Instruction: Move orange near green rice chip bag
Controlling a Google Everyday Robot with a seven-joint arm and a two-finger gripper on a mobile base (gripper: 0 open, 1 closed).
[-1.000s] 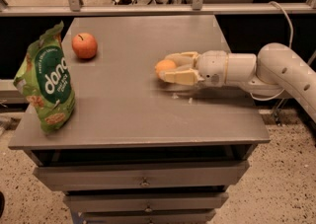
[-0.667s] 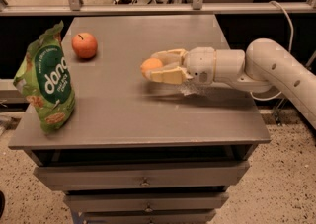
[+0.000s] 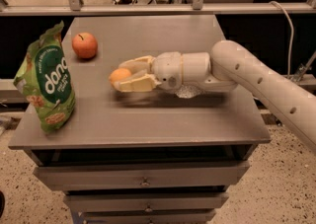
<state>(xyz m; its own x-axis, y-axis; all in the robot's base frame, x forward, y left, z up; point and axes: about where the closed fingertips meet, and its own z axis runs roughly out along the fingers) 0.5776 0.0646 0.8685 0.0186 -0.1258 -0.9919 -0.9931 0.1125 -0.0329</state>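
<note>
The orange [image 3: 119, 75] is small, round and yellow-orange, held between the fingers of my gripper [image 3: 123, 76] just above the middle of the grey table [image 3: 148, 119]. The gripper is shut on it, reaching in from the right on the white arm. The green rice chip bag [image 3: 47, 80] stands upright at the table's left front edge, a light-green crinkled bag with a dark green oval and white lettering. The orange is about a hand's width to the right of the bag.
A redder apple [image 3: 84, 45] with a dark stem sits at the back left of the table, behind the bag. Drawers [image 3: 143, 181] run below the table front. A metal rail [image 3: 158, 8] crosses behind the table.
My gripper has carried the orange leftward across the table, from right of centre to near the middle, closer to the bag. The bag and apple have not moved.
</note>
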